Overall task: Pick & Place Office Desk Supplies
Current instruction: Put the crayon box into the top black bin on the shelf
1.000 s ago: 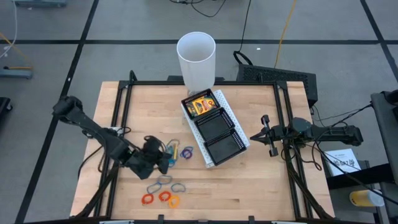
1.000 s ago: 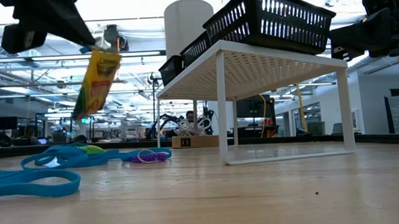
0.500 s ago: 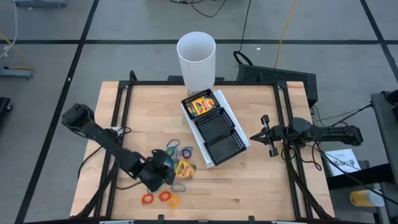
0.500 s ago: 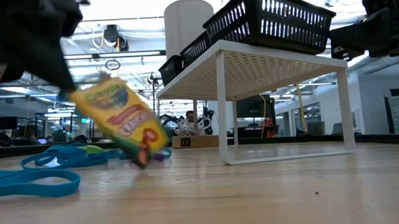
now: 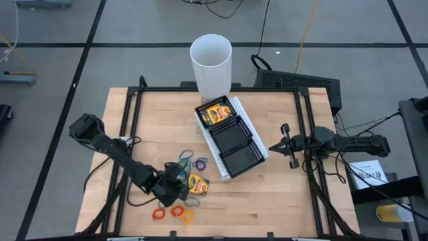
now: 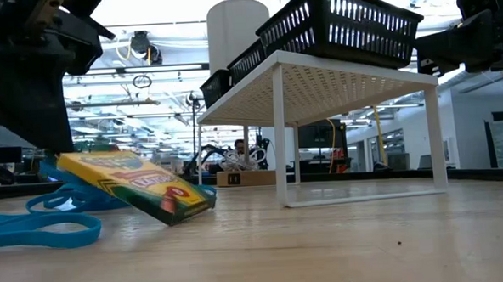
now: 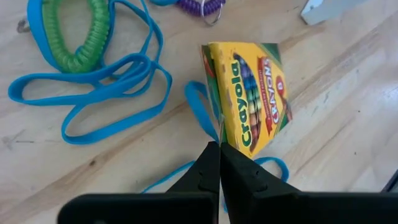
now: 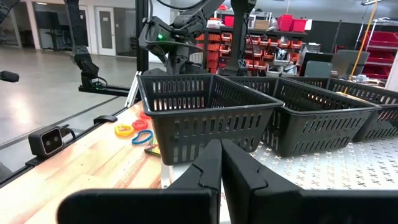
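I have the left tool [image 5: 179,188] low over the near-left part of the tabletop [image 5: 267,201], its fingers [image 7: 211,168] pinched shut on the edge of a crayon box [image 7: 249,99]. That box lies on the wood, one end held up by the fingertips above a blue rubber band [image 7: 93,118] so it sits tilted in the low view (label side up). Around it are other loops: a green one [image 7: 78,34], a purple one [image 7: 202,7], and red and orange ones [image 5: 172,213] nearer the front edge. A second crayon box [image 5: 215,113] sits in the end compartment of the black mesh tray [image 5: 231,137], the one closest to the tall white cup [image 5: 211,65]; the tray rests on a white perforated stand [image 6: 317,79]. The right tool [image 5: 285,144] hangs clenched and empty, just beside the tray's right side.
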`<state>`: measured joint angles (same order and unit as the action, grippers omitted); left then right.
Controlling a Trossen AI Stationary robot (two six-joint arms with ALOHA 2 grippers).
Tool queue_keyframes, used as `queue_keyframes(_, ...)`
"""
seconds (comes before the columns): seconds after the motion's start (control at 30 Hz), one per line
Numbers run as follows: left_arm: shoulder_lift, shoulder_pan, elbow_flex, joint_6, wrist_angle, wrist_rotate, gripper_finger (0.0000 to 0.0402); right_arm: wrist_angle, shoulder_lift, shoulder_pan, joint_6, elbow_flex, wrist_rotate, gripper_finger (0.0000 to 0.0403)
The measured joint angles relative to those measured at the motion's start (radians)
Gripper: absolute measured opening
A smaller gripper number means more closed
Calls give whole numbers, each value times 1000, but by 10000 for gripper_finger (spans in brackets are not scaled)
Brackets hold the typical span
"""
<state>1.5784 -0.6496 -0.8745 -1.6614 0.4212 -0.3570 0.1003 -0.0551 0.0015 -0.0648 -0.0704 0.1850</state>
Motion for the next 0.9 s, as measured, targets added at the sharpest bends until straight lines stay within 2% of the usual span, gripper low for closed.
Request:
queue_keyframes(0.13,0,3,0,-2,-4,1,35,0,0,0,0,0,0,0)
queue_keyframes(0.53,0,52,0,3,54,-1,153,0,0,0,0,0,0,0)
queue_keyframes(0.77,0,87,0,-24,136,16,182,0,0,0,0,0,0,0)
queue_keyframes(0.9,0,103,0,-20,108,17,186,0,0,0,0,0,0,0)
